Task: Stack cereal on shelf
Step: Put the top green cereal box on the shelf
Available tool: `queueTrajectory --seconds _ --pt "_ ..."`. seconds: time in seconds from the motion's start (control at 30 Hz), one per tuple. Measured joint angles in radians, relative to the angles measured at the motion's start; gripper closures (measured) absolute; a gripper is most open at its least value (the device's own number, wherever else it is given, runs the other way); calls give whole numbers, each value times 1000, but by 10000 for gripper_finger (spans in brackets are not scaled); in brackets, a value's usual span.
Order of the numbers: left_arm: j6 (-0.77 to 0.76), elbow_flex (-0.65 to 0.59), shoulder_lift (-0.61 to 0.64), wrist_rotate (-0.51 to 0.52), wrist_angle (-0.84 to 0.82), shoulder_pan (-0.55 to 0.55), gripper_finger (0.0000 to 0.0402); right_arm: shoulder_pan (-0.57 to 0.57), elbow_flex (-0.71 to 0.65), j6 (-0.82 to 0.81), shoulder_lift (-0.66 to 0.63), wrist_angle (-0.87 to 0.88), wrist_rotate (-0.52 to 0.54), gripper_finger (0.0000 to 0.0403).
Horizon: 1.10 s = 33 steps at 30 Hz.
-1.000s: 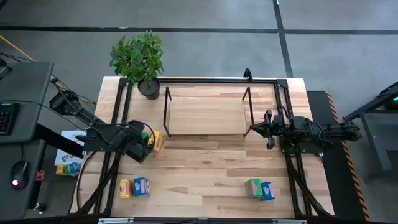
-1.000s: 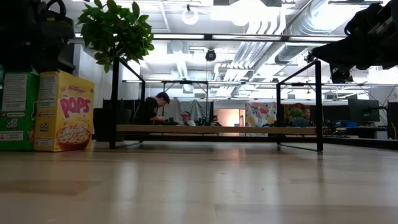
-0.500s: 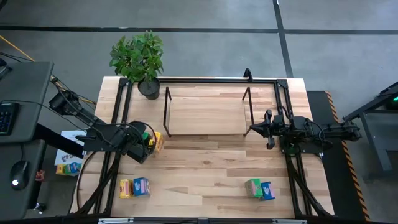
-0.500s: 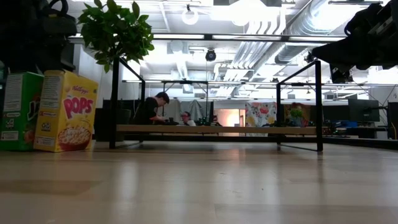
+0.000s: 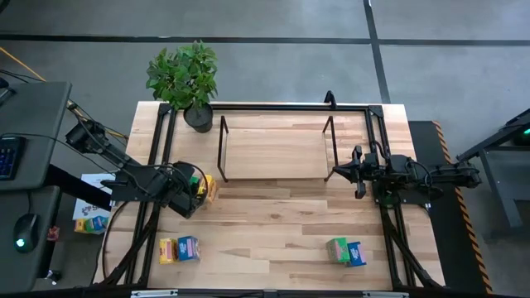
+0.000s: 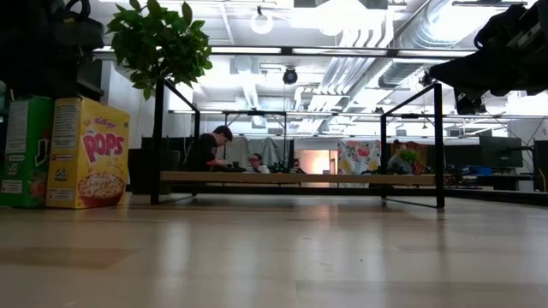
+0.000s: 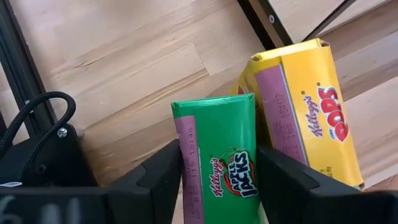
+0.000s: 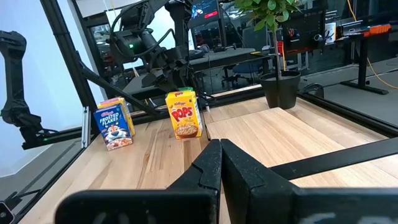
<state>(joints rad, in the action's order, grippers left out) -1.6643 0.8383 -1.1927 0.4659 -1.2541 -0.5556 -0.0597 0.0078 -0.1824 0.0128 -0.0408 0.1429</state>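
Observation:
A green cereal box stands upright on the table at the left, close beside a yellow cereal box. Both show in the high view and the low view. My left gripper is closing on the green one. The shelf, black rods round a light board, stands at the far middle with nothing on it. My right gripper hangs shut above the table just right of the shelf. My left gripper has the green box's upper end between its two fingers, one finger by each of two opposite sides. The fingers slant down from the table's left side. The box stands upright with its bottom on the table.
A yellow box and a blue box stand at the near left, a green box and a blue box at the near right. A potted plant stands at the far left corner. Black frame rods run along the table's edges.
In the low view the green and yellow boxes under my left gripper have tipped a little and settled back upright. Both arms have stayed where they were.

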Motion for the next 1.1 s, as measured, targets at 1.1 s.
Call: queueTrajectory --seconds 1.1 --pt "61 106 221 148 -125 -18 290 0 0 0 0 0 0 402"
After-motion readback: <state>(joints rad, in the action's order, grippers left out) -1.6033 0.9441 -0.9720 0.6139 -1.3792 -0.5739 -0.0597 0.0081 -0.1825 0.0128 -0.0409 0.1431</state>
